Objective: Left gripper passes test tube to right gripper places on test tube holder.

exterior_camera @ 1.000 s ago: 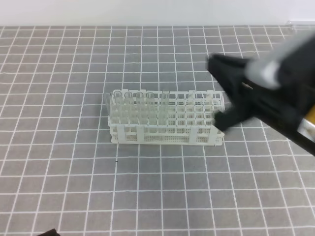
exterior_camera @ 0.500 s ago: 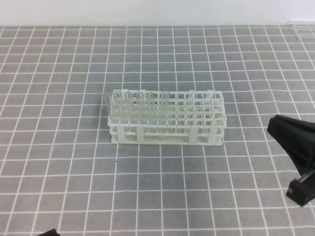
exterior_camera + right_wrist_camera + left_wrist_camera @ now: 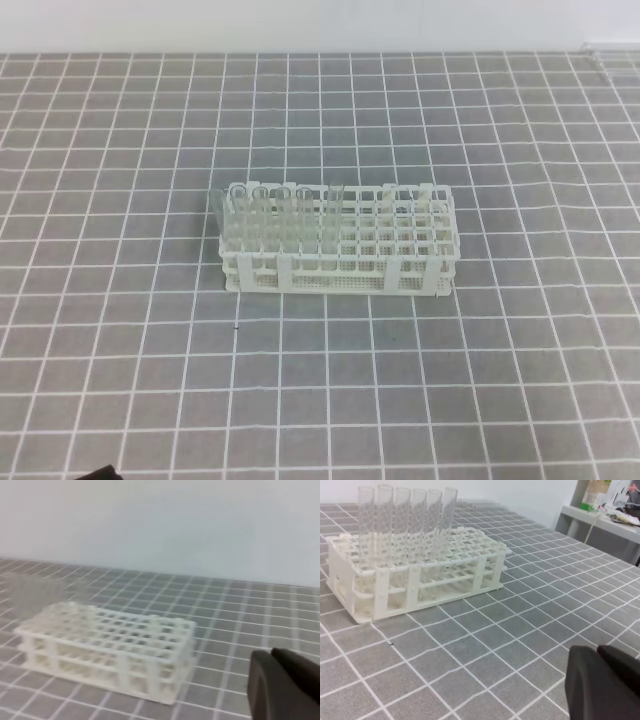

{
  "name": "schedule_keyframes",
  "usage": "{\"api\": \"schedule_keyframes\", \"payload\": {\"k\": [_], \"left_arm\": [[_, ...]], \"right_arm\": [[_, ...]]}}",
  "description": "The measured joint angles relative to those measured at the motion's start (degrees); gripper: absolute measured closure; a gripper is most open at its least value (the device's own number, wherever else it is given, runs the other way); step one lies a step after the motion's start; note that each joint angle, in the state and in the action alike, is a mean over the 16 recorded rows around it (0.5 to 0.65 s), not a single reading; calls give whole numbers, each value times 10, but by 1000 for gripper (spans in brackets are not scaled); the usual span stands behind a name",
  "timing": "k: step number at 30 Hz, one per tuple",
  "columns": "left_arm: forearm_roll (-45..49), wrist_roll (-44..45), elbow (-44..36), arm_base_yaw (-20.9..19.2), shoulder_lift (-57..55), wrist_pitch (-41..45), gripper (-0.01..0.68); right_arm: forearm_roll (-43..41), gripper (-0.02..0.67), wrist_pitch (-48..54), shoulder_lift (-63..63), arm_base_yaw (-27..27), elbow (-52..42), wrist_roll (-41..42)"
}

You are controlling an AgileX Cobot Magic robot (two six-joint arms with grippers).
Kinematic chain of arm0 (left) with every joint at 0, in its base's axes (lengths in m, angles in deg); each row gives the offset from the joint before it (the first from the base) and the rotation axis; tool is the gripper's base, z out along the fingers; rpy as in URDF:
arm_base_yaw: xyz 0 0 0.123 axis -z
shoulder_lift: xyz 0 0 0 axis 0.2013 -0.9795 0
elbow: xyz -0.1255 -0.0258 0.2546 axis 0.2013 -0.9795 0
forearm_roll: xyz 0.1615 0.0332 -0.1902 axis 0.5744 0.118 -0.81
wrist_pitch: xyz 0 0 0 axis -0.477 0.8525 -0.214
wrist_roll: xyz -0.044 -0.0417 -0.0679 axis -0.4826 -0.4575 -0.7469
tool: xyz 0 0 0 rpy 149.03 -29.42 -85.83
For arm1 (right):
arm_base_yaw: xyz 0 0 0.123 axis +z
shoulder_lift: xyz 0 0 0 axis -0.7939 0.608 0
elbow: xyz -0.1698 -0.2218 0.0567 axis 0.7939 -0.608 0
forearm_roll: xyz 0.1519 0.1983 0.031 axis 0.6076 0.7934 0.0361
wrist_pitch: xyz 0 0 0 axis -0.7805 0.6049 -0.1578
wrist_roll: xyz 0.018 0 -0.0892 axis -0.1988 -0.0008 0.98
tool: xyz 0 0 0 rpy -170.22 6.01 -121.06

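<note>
The grid-lined surface (image 3: 120, 380) carries the test tube holder (image 3: 400, 262), tubes (image 3: 405, 520) upright at its left end. Left gripper (image 3: 605, 685) and right gripper (image 3: 282, 685), jaws pressed together and empty, sit well apart from it, neither clearly nearer

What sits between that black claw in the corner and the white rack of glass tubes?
Nothing: in the left wrist view only bare grey tiled mat lies between the left gripper and the rack.

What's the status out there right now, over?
Both grippers shut, empty, clear of holder. Tubes standing at holder's one end. Nothing in the way.
</note>
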Motion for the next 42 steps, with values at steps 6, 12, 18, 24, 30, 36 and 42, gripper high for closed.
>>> {"api": "schedule_keyframes", "payload": {"k": [6, 12, 18, 24, 30, 36, 42], "left_arm": [[0, 0, 0, 0, 0, 0, 673], [0, 0, 0, 0, 0, 0, 673], [0, 0, 0, 0, 0, 0, 673], [0, 0, 0, 0, 0, -1, 673], [0, 0, -1, 0, -1, -3, 673], [0, 0, -1, 0, 0, -3, 673], [0, 0, 0, 0, 0, -1, 673]], "right_arm": [[5, 662, 28, -127, -53, -74, 0], [6, 662, 82, -205, -73, -98, 0], [7, 662, 123, -231, -75, -99, 0], [30, 662, 154, -231, -78, -99, 27], [69, 662, 194, -231, -93, -99, 82], [105, 662, 231, -231, -109, -99, 137], [113, 662, 238, -231, -118, -99, 154]]}}
